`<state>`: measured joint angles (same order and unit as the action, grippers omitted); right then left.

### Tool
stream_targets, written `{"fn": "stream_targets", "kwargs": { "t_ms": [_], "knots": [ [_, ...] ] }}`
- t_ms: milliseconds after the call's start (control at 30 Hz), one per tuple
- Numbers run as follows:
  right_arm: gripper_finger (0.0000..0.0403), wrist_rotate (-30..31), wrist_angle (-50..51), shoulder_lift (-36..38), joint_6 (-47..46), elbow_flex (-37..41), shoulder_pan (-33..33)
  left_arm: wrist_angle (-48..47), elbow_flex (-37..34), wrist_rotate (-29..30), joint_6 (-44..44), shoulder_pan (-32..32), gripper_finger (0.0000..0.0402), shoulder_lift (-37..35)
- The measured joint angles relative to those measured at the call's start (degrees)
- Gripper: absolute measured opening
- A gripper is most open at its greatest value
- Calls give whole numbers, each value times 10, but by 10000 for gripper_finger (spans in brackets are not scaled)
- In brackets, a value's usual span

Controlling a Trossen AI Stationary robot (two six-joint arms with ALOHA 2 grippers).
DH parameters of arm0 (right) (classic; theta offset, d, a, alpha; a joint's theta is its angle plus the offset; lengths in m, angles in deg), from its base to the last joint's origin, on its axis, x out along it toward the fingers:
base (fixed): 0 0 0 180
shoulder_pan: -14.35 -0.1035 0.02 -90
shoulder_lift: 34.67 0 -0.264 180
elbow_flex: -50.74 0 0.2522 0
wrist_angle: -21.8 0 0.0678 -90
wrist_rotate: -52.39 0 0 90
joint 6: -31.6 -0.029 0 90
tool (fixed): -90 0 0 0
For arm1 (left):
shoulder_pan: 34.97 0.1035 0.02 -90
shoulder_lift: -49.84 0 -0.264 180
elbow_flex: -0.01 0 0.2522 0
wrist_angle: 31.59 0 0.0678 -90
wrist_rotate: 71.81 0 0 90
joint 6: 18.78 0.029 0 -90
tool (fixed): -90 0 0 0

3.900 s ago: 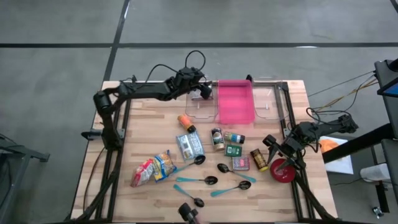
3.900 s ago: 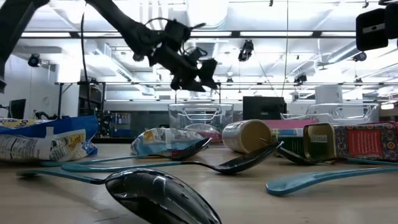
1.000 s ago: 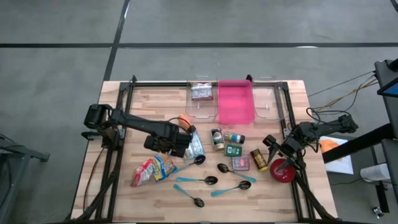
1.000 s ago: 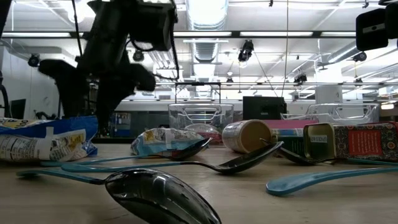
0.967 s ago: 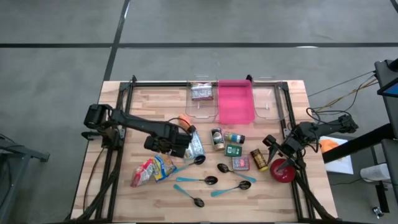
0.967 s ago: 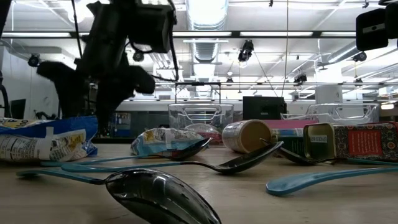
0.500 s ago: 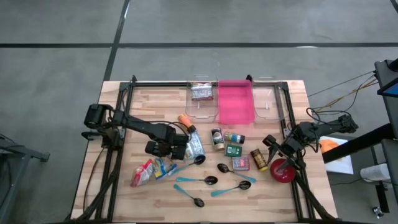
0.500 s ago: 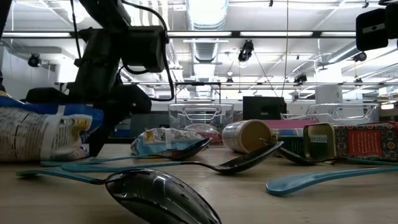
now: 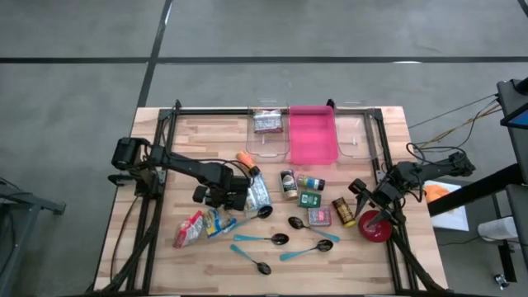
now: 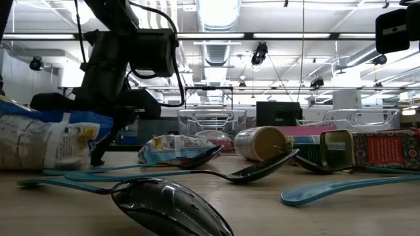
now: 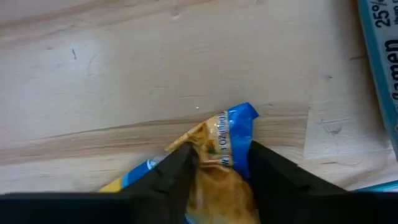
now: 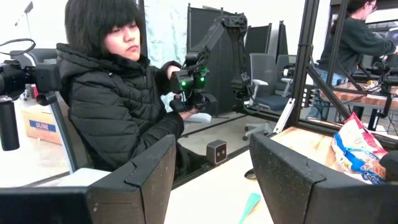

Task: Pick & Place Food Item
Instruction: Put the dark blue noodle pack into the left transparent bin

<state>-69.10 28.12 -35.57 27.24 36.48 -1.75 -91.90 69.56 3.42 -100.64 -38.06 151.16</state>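
I have the left gripper [image 9: 221,213] down over the near-left part of the wooden table [image 9: 190,148], and my left wrist camera shows its two dark fingers [image 11: 171,177] pinched on the crinkled top edge of a yellow-and-blue snack bag [image 11: 214,165], so I read it as grasping that bag. From above, the snack bag [image 9: 208,224] lies at a slant on the boards with a red-and-white packet [image 9: 188,232] touching its outer end. At table height the bag [image 10: 49,139] looks tilted with one end raised, though I cannot tell from that angle whether any of it has left the wood. Just beside the gripper is a pale blue ramen packet [image 9: 256,194], and an orange-capped bottle [image 9: 245,159] lies a little farther back. At the far edge sit three trays: a clear tray [image 9: 268,142] holding a small red-and-white packet [image 9: 266,122], a pink tray [image 9: 312,136] in the middle, and another clear tray [image 9: 356,136]. Cans and tins cluster at mid-table, with a gold-lidded can [image 10: 260,143] on its side, and several spoons [image 9: 266,239] lie toward the near edge. The right gripper [image 9: 360,193] waits at the table's right edge beside a red bowl, its fingers [image 12: 134,180] parted with nothing between them.
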Motion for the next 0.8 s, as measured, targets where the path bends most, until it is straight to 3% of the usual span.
{"fn": "stream_targets", "kwargs": {
  "t_ms": [500,800],
  "knots": [
    [206,0,0,0,0,0,0,-2,0,17,0,4,14,-1],
    [206,0,0,0,0,0,0,-11,0,62,5,6,4,-31]
  ]
}}
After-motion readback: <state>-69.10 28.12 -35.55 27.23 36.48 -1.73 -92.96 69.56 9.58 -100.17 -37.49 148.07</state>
